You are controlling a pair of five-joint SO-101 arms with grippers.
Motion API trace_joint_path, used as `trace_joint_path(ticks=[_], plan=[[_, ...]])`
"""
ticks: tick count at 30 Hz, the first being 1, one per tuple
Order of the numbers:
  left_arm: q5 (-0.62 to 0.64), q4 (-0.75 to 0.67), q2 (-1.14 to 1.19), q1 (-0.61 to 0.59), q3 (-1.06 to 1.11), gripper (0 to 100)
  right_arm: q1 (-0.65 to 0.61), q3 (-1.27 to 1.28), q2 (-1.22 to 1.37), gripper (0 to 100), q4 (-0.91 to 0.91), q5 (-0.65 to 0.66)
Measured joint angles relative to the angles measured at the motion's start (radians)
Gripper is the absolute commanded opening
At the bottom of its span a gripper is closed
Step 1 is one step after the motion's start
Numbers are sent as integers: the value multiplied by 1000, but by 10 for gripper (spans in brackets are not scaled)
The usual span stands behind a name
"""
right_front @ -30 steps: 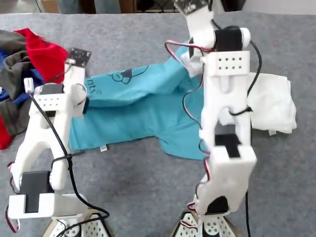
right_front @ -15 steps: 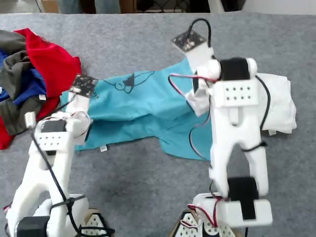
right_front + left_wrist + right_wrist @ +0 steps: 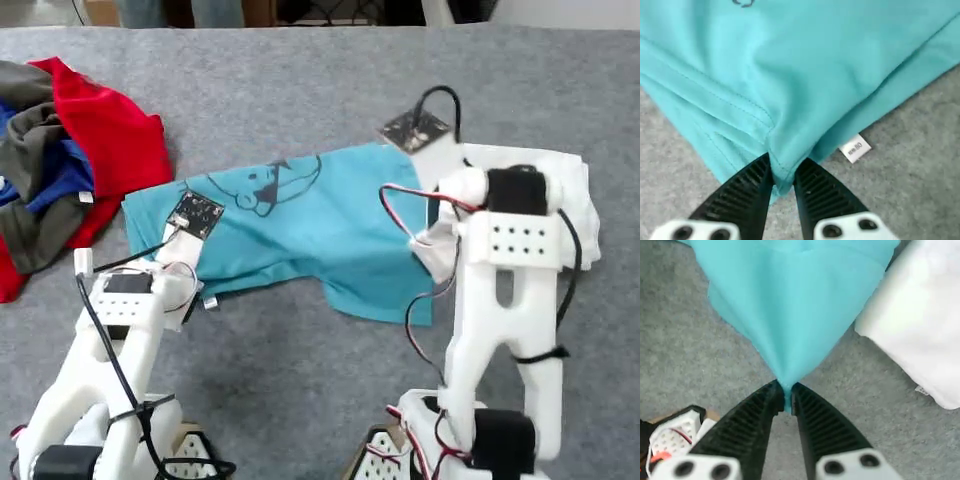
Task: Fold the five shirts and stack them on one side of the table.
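Fingers of left gripper (image 3: 782, 175) and right gripper (image 3: 785, 396) are clamping the teal shirt (image 3: 300, 220) at its 8 and 3 o'clock edges.

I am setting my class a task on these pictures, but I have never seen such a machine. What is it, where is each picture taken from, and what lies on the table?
The left arm and right arm are small white robots at a grey table, each ending in a two-fingered gripper. The high view looks down from a fixed camera. The other two views come from cameras on the wrists, so the black fingers show up close. A teal shirt lies in the middle. The left gripper is shut on its edge near a small white label, and the right gripper pinches another edge. Beside that is a folded white shirt. A loose pile of red, grey and blue shirts sits on the table's left.
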Motion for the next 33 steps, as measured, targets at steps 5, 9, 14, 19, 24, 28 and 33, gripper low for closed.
trace_joint_path(ticks=[5,9,14,19,24,28,33], plan=[[-8,-51,-2,-89,0,29,2,124,-77,14,3,68],[-9,-94,-2,-144,0,29,2,226,-115,15,-17,75],[-9,-77,-2,-137,2,29,2,376,-115,15,-155,75],[-9,-71,-2,-84,34,29,3,456,-115,15,-308,75],[-48,-35,-2,-84,34,29,3,457,-115,15,-350,75],[-178,54,-2,-80,34,33,3,459,-115,15,-350,75],[-292,106,-3,-121,32,113,3,459,-115,161,-350,75]])
